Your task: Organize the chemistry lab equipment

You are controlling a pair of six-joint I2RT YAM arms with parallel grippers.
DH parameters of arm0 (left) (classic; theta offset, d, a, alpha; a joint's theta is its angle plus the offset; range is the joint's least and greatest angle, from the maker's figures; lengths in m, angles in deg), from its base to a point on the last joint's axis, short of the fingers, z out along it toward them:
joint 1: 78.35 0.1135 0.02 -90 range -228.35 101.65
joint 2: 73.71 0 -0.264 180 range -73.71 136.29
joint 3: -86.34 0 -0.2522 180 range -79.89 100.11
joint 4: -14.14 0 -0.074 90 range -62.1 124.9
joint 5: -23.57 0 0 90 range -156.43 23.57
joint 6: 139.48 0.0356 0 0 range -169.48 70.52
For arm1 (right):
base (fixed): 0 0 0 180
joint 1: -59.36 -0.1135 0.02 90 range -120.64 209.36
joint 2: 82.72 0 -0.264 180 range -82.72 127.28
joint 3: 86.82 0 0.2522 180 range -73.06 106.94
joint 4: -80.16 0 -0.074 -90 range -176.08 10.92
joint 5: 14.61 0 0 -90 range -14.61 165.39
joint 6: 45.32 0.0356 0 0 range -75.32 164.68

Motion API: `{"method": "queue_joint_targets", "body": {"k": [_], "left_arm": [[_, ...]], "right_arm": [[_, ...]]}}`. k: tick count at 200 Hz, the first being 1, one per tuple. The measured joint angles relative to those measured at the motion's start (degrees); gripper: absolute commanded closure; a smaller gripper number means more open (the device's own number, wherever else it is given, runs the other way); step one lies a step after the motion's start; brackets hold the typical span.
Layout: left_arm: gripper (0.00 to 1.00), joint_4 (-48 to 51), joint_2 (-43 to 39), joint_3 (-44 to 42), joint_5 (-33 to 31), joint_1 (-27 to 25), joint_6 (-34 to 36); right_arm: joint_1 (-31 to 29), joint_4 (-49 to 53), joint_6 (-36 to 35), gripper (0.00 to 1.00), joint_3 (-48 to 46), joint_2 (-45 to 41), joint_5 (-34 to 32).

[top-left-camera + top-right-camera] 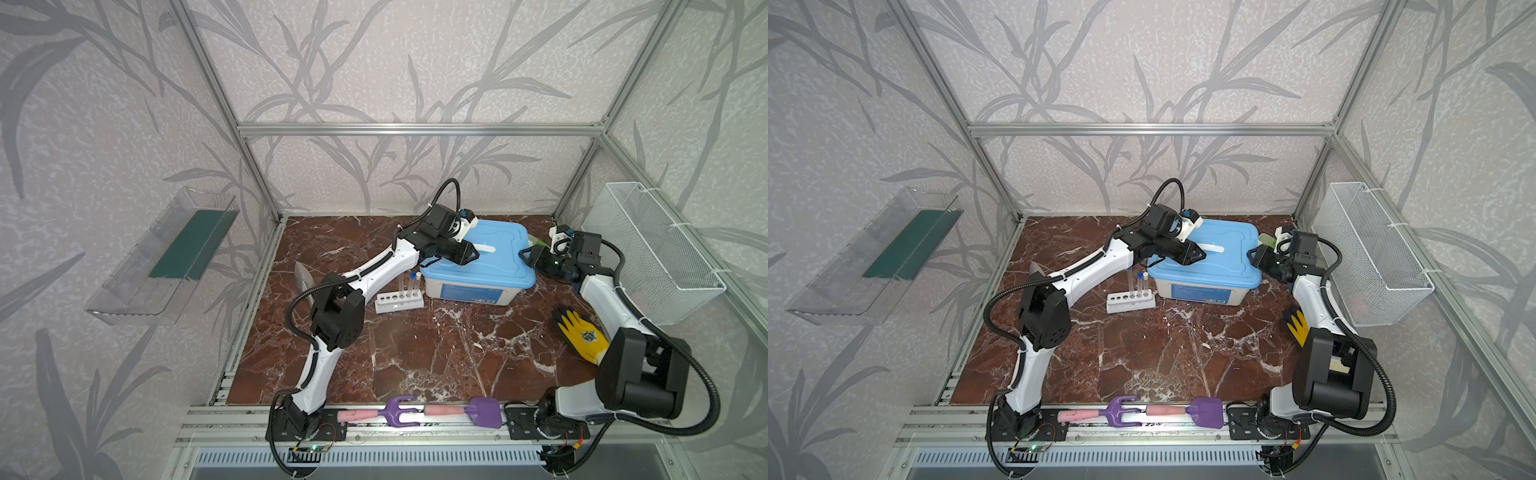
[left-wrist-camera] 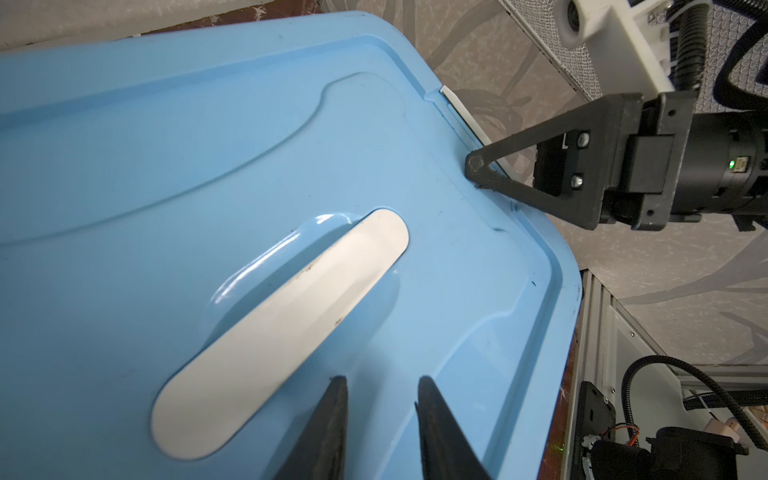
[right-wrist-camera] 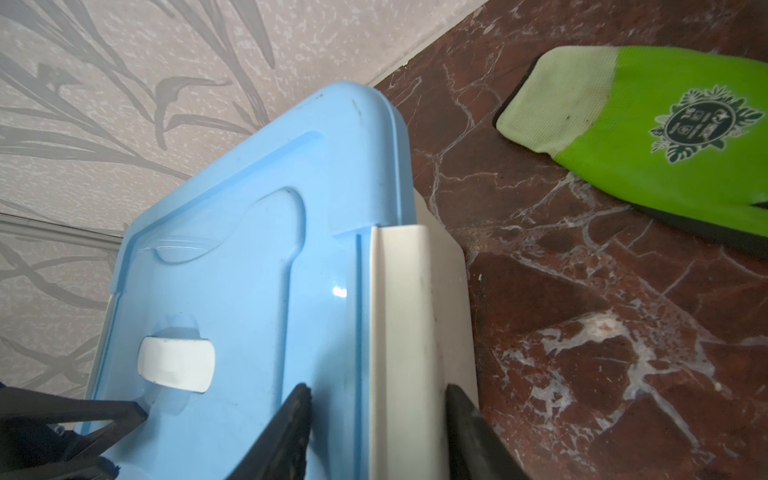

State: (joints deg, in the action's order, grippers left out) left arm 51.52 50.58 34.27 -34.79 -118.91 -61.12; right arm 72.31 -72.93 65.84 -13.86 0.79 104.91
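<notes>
Three clear test tubes point(image 1: 413, 284) point(image 1: 1145, 284) stand in the white six-hole rack point(image 1: 399, 302) point(image 1: 1130, 301), left of a white box with a blue lid point(image 1: 498, 257) point(image 2: 166, 145) point(image 3: 249, 249). My left gripper point(image 1: 473, 253) point(image 1: 1202, 254) point(image 2: 380, 380) hovers open over the lid, beside its white handle point(image 2: 282, 332), with nothing between its fingers. My right gripper point(image 1: 524, 252) point(image 1: 1252, 252) point(image 3: 376, 388) is at the lid's right edge, open. Its fingers straddle the white latch point(image 3: 399, 311), one over the lid and one against the latch's outer side.
A green glove point(image 3: 665, 137) lies behind the box on the right, and a yellow glove point(image 1: 582, 336) lies by the right arm. A purple fork point(image 1: 399, 411) and trowel point(image 1: 484, 412) rest on the front rail. A wire basket point(image 1: 652, 249) hangs on the right wall, a clear shelf point(image 1: 166, 257) on the left.
</notes>
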Motion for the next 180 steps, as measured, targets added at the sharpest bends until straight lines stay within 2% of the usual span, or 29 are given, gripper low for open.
{"method": "queue_joint_targets", "body": {"k": [180], "left_arm": [[0.69,0.17,0.22,0.31,0.0,0.0,0.02]], "right_arm": [[-1.14,2.91,-2.78,0.58,2.25,0.04,-4.07]]}}
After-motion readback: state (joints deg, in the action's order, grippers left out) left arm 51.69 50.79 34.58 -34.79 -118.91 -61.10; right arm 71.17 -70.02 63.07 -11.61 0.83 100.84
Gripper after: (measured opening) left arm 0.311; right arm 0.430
